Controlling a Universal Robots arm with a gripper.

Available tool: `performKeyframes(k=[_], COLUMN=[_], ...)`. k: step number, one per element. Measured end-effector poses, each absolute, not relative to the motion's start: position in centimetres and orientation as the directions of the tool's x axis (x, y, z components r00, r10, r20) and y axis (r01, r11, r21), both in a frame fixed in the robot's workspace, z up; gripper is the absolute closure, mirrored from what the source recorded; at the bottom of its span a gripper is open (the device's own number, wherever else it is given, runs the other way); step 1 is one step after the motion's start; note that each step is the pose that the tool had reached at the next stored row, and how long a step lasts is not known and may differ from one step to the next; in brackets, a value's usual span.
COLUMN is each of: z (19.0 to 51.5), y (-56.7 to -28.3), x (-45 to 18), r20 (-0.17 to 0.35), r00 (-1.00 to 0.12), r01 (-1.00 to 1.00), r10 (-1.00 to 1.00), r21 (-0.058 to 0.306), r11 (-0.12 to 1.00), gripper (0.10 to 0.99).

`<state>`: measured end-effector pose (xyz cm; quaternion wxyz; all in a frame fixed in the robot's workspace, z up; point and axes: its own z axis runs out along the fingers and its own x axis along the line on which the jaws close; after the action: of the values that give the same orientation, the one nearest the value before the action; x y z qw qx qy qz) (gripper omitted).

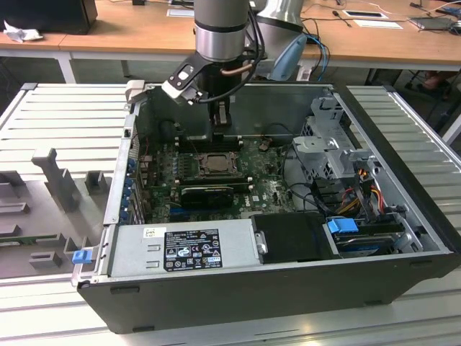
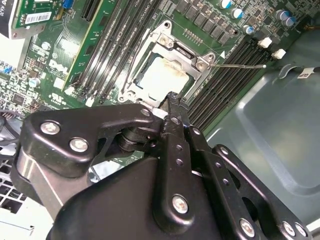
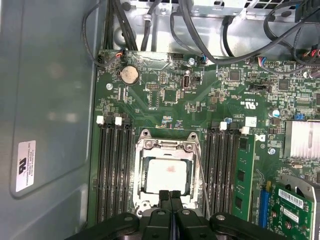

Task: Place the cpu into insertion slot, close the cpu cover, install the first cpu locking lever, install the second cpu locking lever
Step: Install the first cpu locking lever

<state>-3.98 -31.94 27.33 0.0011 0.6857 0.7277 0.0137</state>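
The cpu (image 3: 167,175) lies in the insertion slot (image 1: 196,166), framed by the cpu cover (image 3: 166,146), between 2 banks of memory slots (image 3: 112,170). The gripper (image 3: 170,197) stands at the slot's edge.

Bright, even room light falls from above in the exterior view. The ribbed table (image 1: 57,108) at the exterior view's left reads pale, while the computer case (image 1: 216,303) keeps a dark front wall and shadowed inner corners. In the first wrist view the cpu (image 3: 167,175) glares almost white and the grey side panel (image 3: 50,100) carries a soft sheen. In the second wrist view the black gripper (image 2: 172,96) shows small highlights on its screws.
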Motion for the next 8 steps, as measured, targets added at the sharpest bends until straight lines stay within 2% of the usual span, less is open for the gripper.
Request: performKeyframes(k=[5, 8], z=[28.31, 28.22], y=[-31.93, -31.93], x=[-3.98, -3.98], r20=[0.018, 0.017], r00=[-0.06, -0.141], r01=[0.998, 0.99], r10=[0.998, 0.99], r21=[0.021, 0.021], r11=[0.06, 0.141], gripper=[0.98, 0.98])
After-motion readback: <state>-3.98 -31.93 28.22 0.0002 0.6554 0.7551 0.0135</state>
